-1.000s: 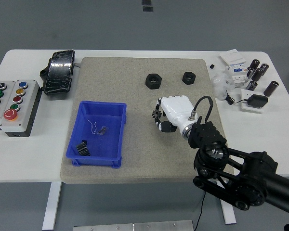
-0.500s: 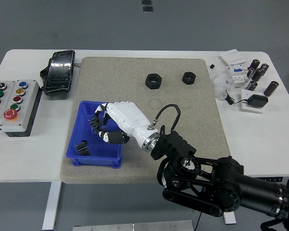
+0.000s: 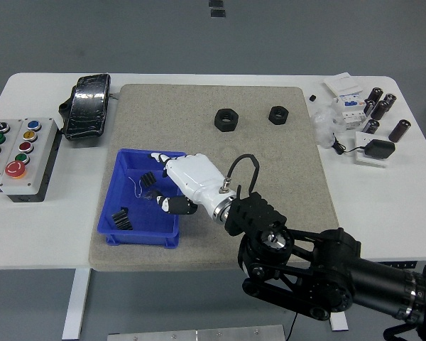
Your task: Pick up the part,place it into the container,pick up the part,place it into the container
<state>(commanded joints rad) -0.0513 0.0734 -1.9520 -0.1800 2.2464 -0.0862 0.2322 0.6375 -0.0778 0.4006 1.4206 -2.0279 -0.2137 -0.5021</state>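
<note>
Head view showed the right hand (image 3: 176, 183) reaching in over the blue container (image 3: 172, 227), white fingers (image 3: 158, 157) loosened above its right side and gripping nothing that could be made out. Below the fingertips a small black part (image 3: 149, 177) sat inside the bin, with another black part (image 3: 120, 217) down in the near-left corner; whether the hand touched the upper piece could not be told. Two black hex nuts waited on the grey mat (image 3: 284, 156), the larger nut (image 3: 226, 119) left of the smaller nut (image 3: 277, 114), both well apart from the bin and up toward the far edge. The black arm (image 3: 319, 273) crossed the mat's near right part and hid the table edge there. Off the mat, a black wrapped device (image 3: 87, 106) lay at far left, a button box (image 3: 18, 148) beside it on the white table (image 3: 383, 213), and a cluster of black cylinders (image 3: 381, 106), a white module (image 3: 348, 96) and a black adapter (image 3: 378, 149) crowded the far right corner.
</note>
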